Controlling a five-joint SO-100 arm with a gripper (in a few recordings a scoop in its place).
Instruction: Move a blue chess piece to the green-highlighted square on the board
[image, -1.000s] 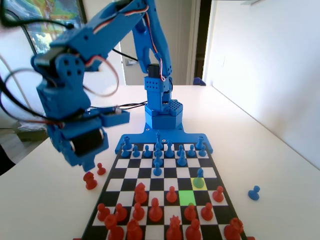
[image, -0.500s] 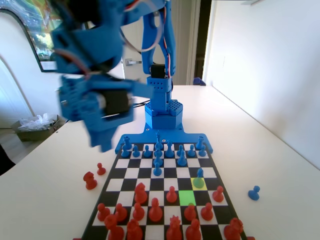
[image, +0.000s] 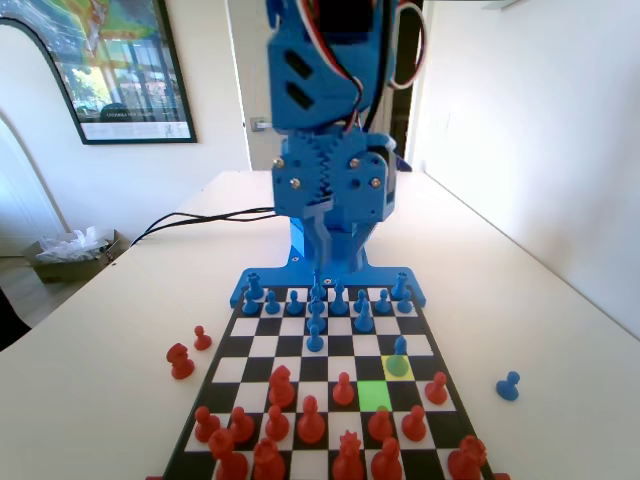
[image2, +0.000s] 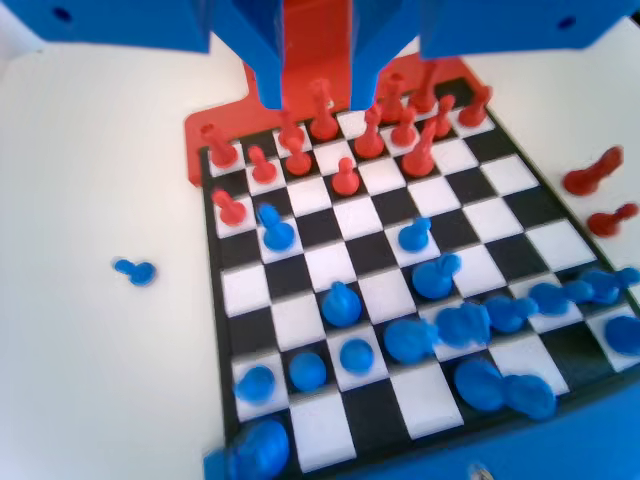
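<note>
A small blue pawn (image: 399, 350) stands on the yellow-tinted square of the board (image: 262, 345). The green-highlighted square (image: 374, 395) lies diagonally in front of it, towards the camera, with nothing on it. My gripper (image: 325, 245) hangs high over the far rows of blue pieces, well back from that pawn. In the wrist view the same pawn (image2: 275, 230) stands near the board's left side. There the gripper (image2: 317, 95) is open, its two jaws apart with nothing between them.
A second blue pawn (image: 508, 385) lies off the board on the table at the right in the fixed view. Two red pieces (image: 181, 360) stand off the board at the left. Red pawns (image: 343, 390) crowd the near rows beside the green square.
The arm has swung from the left of the fixed view to the centre, above the board's far end. No piece has moved.
</note>
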